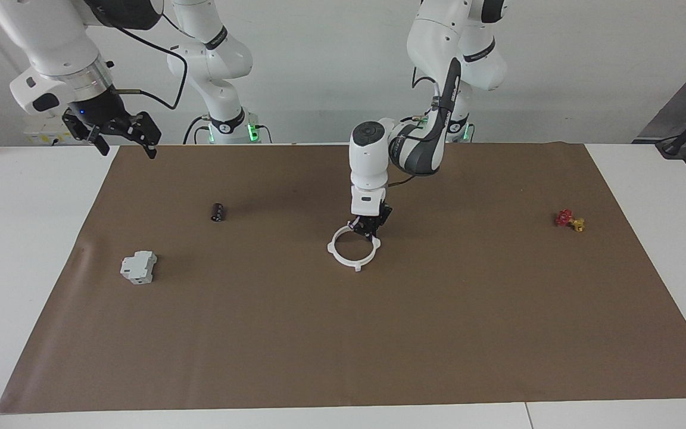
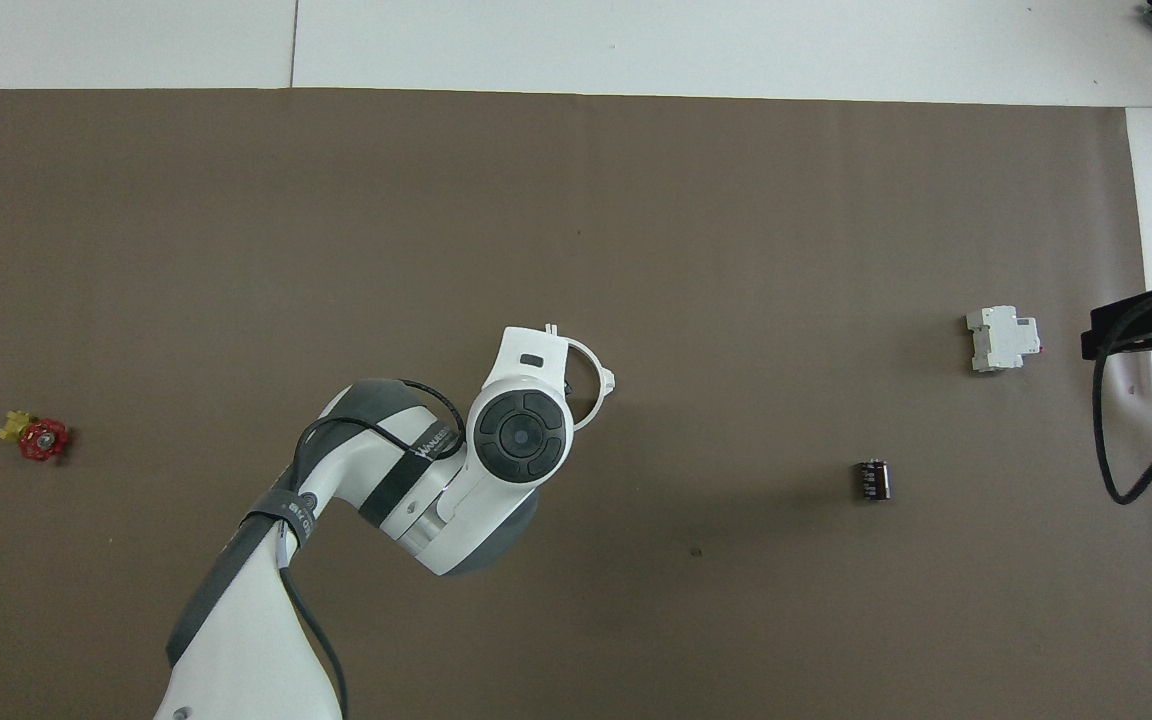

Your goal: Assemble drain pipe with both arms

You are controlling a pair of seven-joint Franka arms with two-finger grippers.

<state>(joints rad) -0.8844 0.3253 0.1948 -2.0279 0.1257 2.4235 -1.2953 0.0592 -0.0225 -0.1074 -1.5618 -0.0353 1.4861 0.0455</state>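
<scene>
On the brown mat's middle lies the closed white drain pipe ring [image 1: 352, 251], the left gripper [image 1: 369, 230] down on its rim, grip unclear, while the right gripper [image 1: 121, 134] waits raised, fingers spread, empty.

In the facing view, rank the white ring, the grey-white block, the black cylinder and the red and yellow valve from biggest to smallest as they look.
1. white ring
2. grey-white block
3. red and yellow valve
4. black cylinder

The valve looks clearly bigger than the cylinder.
</scene>
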